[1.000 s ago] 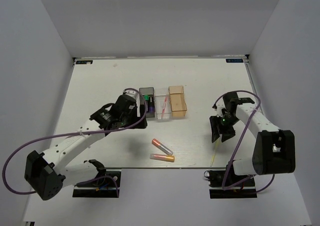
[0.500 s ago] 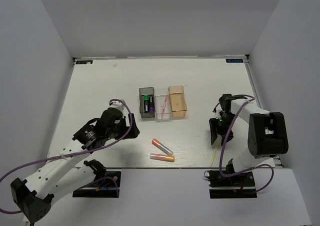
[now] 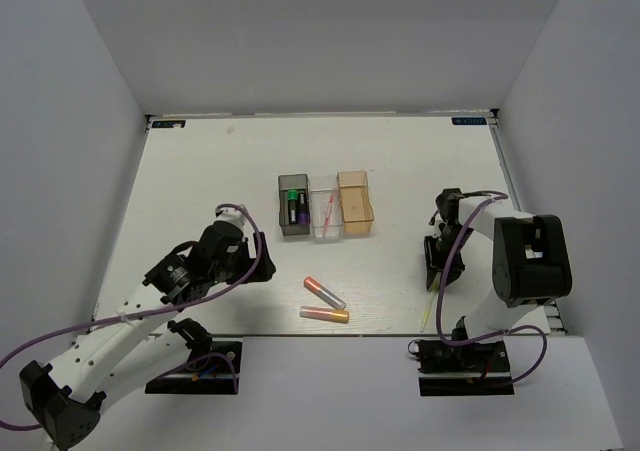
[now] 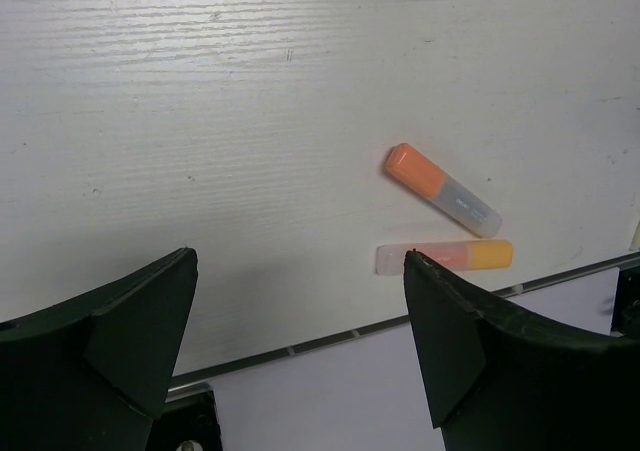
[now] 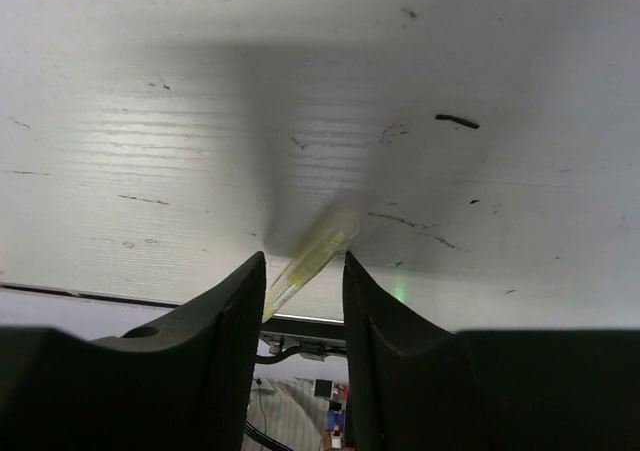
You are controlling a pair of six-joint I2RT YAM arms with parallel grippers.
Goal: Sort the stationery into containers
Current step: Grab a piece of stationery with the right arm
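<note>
The dark grey bin holds the green-capped and purple-capped markers. The clear bin holds the pink pen. The orange-tan bin looks empty. Two orange-pink tubes lie near the front edge and also show in the left wrist view. My left gripper is wide open and empty, left of the tubes. My right gripper is low over the far end of the yellow pen. Its jaws straddle the pen with a narrow gap.
The table's front edge runs just below the tubes and the yellow pen. The three bins stand side by side at the table's middle. White walls enclose the table on three sides.
My left arm has pulled back from over the dark grey bin toward the near left. My right gripper has drawn in over the yellow pen's end.
</note>
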